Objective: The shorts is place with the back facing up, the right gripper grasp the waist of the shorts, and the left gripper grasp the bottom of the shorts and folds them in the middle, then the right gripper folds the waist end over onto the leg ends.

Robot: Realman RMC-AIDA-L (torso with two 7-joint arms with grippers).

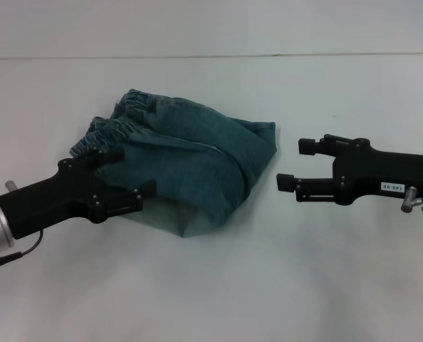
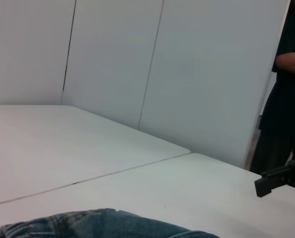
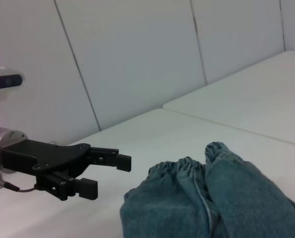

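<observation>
So your shorts [image 1: 190, 167] are sitting roughly mid-table, a bit toward your left side, and they're already bunched into a folded heap rather than lying flat. The ruffled elastic waist [image 1: 122, 117] is at the far-left end of the pile, doubled up in two gathered ridges, which the right wrist view shows pretty clearly too [image 3: 182, 168]. The near edge of the heap comes to a loose point of lighter fabric, and the right side ends in a squared corner. You can't see the pockets or the cartoon patch from any view, so no telling exactly which layer is on top. Your left gripper [image 1: 129, 171] is right at the near-left side of the shorts, fingers spread apart, with the far finger over the waist ruffles and the near finger above the denim edge; in the right wrist view it looks apart from the cloth, with nothing pinched between the fingers [image 3: 108, 173]. Your right gripper [image 1: 295, 165] is off to the right of the shorts, just beside that squared corner but not touching, jaws wide apart and empty, pointing at the fabric. Everything's on a plain white table [image 1: 268, 285] with a seam line running across the far side.
</observation>
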